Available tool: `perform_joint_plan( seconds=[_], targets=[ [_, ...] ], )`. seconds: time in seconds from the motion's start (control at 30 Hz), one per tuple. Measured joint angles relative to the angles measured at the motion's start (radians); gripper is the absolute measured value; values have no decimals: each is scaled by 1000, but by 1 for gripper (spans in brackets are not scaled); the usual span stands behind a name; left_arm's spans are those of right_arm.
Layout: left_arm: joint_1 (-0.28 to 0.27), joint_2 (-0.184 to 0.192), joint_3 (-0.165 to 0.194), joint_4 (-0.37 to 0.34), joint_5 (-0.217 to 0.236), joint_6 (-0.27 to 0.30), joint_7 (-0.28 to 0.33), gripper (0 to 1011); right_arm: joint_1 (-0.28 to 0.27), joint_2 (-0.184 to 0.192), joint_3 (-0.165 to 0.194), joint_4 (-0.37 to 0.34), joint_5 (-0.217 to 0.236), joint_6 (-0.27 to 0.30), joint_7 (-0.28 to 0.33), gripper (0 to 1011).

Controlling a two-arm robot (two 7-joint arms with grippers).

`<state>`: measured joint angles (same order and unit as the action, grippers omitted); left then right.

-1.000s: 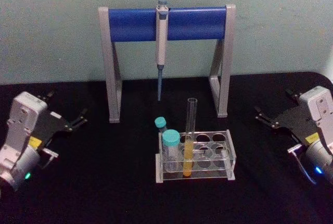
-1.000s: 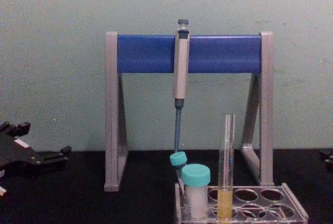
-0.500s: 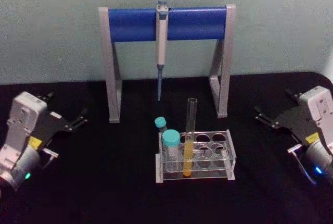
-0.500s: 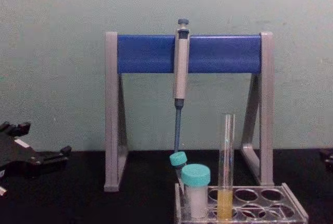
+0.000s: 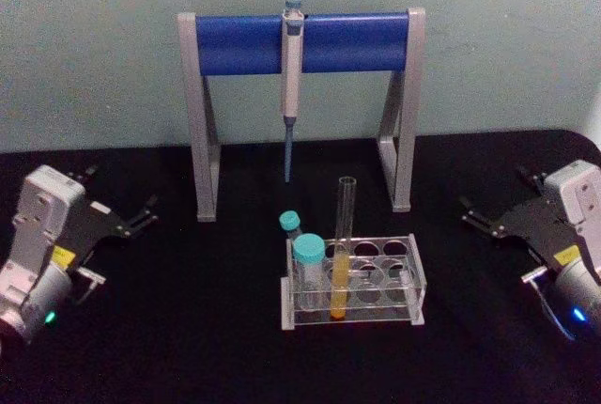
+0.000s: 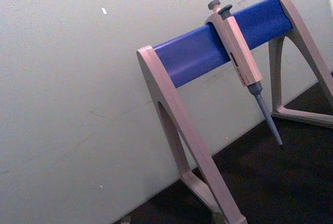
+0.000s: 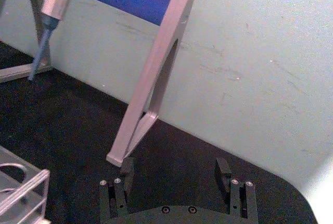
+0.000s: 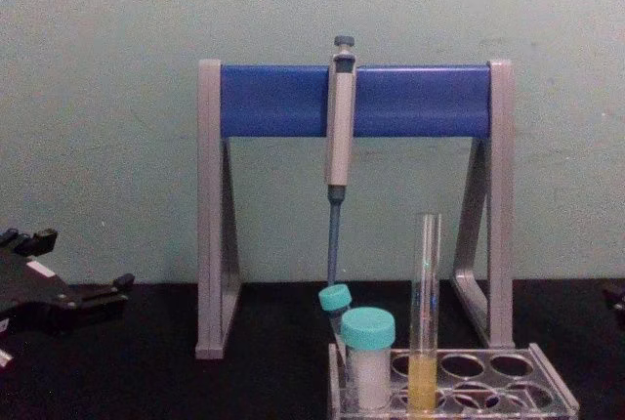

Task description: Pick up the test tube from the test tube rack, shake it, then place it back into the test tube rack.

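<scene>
Test tube (image 5: 342,249), clear, yellow-orange liquid, upright

Your left end effector (image 5: 139,216) sits far out on the robot's left, arm low, fingers spread and pointing inward. Your right end effector (image 5: 474,213) mirrors it on the far right, its fingers (image 7: 126,171) wide apart.

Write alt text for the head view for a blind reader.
A tall glass test tube with yellow-orange liquid stands in a clear test tube rack on a black table, beside two teal-capped tubes. Behind it a pipette hangs on a grey-and-blue stand; the left gripper and right gripper are open at either side.
</scene>
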<state>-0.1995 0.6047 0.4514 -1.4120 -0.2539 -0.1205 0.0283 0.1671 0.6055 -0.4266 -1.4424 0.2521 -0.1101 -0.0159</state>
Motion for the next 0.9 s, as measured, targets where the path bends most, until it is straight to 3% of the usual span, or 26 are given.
perform_joint_plan(
  seconds=[0.23, 0.53, 0.9],
  targets=[
    [0, 0, 0, 0, 0, 0, 0, 1001, -74, 17, 32, -84, 30, 5, 21, 1000],
    [0, 0, 0, 0, 0, 0, 0, 1001, -178, 22, 63, -216, 139, 6, 121, 1000],
    [0, 0, 0, 0, 0, 0, 0, 1001, -186, -19, 36, -261, 216, 48, 252, 1000]
  ],
)
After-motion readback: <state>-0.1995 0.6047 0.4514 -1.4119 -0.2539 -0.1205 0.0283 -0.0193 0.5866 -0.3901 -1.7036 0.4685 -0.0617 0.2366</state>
